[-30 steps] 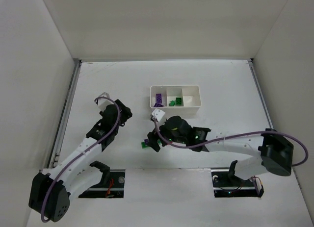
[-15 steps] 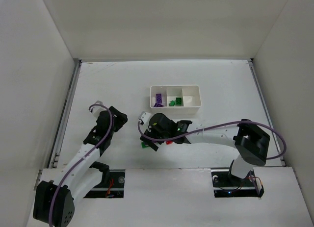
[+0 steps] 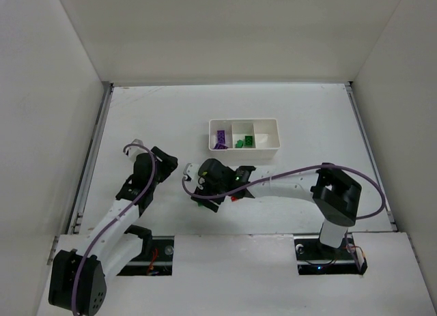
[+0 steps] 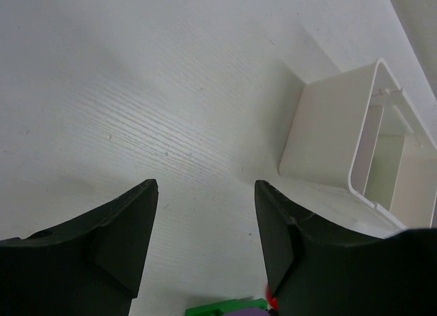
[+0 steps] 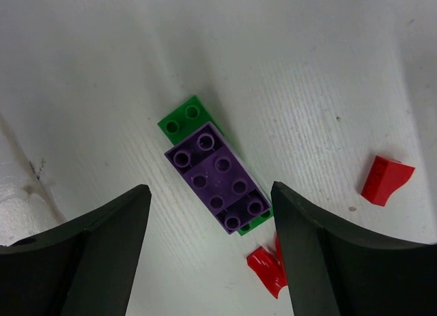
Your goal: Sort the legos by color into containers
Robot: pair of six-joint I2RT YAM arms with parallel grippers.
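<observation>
Right gripper (image 5: 209, 190) is standing with jaws apart, nothing held, hovering straddling a purple brick (image 5: 217, 181) that is sitting stacked on a green brick (image 5: 181, 121). Red pieces (image 5: 386, 179) are lying just beside them on the table (image 5: 287, 63). Over the last second this arm has been coming down toward the table, so it is now lining up over the loose pile. I'm reading that as the next pick starting, probably purple. The stacked pair may be coming up together, which risks a colour mix. Tray is already holding purple (image 3: 220, 136) in the left compartment and green (image 3: 244, 142) in the middle. Left gripper (image 4: 205, 220) is idling part open, empty, having pulled back slightly.
</observation>
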